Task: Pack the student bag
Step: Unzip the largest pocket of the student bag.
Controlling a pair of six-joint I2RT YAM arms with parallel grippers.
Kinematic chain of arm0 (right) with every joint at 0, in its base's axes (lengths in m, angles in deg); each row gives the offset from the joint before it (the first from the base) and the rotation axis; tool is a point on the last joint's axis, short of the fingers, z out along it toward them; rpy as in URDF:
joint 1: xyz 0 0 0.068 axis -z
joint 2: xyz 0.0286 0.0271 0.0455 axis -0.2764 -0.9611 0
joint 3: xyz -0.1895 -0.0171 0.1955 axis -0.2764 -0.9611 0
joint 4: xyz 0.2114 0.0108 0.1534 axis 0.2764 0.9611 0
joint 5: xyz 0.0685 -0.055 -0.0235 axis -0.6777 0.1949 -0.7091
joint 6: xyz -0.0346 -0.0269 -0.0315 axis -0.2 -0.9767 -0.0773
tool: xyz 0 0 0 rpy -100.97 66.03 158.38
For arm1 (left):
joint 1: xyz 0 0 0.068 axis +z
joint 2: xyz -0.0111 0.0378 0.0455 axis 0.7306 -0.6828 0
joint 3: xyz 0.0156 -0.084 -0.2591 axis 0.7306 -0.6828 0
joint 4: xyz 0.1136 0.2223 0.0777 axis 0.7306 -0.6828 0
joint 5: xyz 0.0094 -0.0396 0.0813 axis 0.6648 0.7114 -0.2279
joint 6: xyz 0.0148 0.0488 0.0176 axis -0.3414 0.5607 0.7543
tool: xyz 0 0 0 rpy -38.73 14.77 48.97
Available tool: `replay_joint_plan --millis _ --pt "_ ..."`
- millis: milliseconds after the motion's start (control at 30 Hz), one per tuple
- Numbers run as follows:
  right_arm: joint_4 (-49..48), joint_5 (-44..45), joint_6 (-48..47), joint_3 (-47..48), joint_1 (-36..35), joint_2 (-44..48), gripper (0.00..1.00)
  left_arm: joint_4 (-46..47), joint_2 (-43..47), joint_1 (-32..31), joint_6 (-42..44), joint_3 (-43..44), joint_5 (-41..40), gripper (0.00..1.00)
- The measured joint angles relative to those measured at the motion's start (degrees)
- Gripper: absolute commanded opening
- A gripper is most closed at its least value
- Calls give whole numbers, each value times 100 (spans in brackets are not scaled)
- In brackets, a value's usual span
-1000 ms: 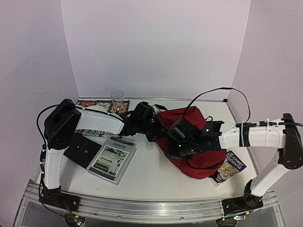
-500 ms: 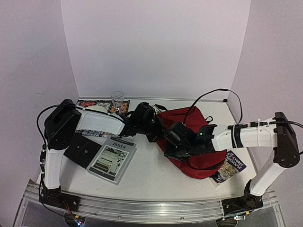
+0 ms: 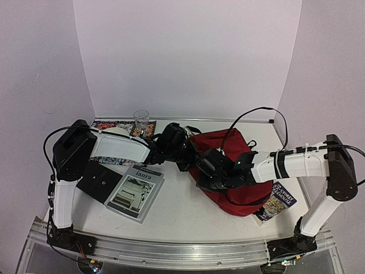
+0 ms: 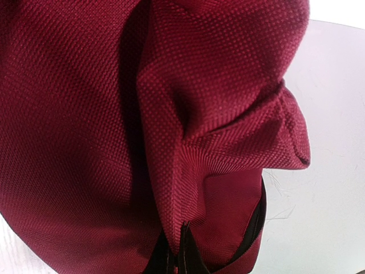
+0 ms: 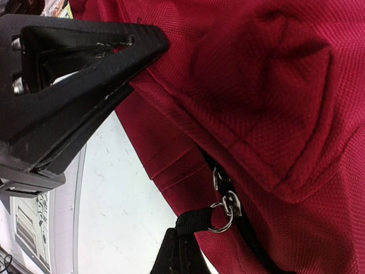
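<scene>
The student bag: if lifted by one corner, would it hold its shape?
Probably not: the student bag lies slumped, and its cloth bunches into folds where the left gripper pinches it. It looks sunken, so likely light. The coarse weave probably resists slipping.

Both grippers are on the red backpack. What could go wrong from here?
The right gripper pinches only the end of the thin black zip pull tab, so it may slip off when pulled. The left gripper clamps a fold of the soft dark-red fabric backpack, which could drag instead of unzipping.
</scene>
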Motion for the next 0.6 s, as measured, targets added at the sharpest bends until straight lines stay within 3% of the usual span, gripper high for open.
replay_joint_plan --millis 600 --pt "340 -432 -657 -1071 28 1740 0 0 4 124 399 0 2 0"
